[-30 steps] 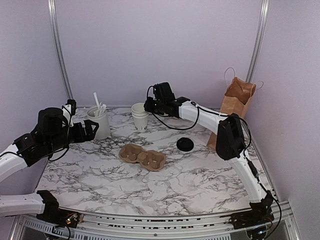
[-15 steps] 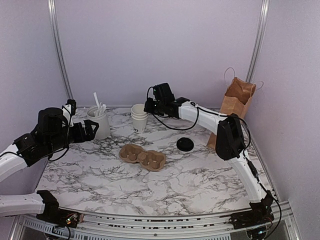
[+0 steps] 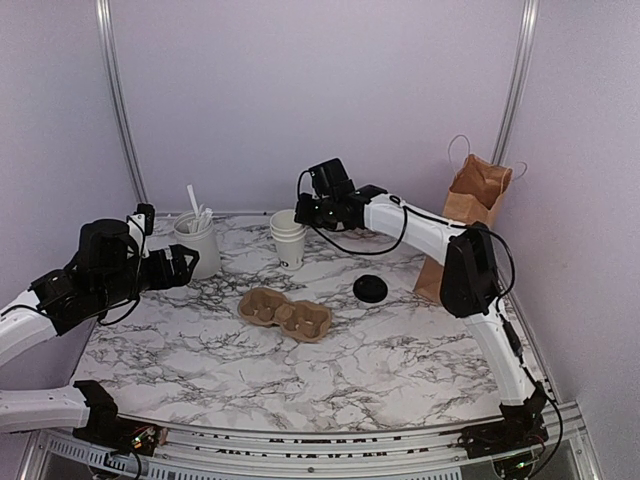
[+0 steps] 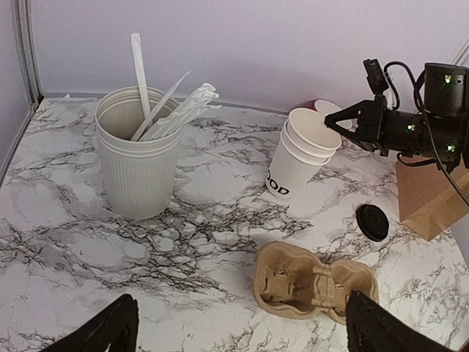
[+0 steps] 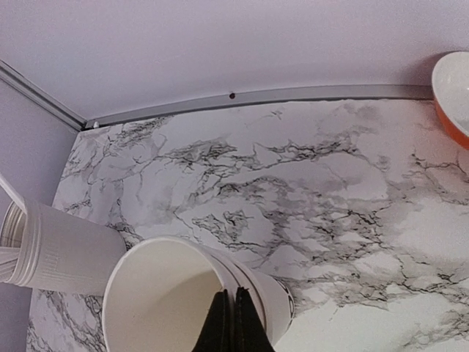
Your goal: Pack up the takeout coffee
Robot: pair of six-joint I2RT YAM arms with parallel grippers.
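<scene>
Right gripper (image 4: 328,125) just snapped shut on the top rim of the paper cup stack (image 4: 302,150), tipping it a bit (lettered cup (image 4: 284,180) underneath came along), so nothing's separated yet; black lid (image 3: 370,288) lies apart

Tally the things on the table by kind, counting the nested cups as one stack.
Stack of white paper cups: 1
Black lid: 1
Cardboard cup carrier: 1
White utensil holder: 1
Brown paper bag: 1
Orange bowl: 1
Total: 6
</scene>
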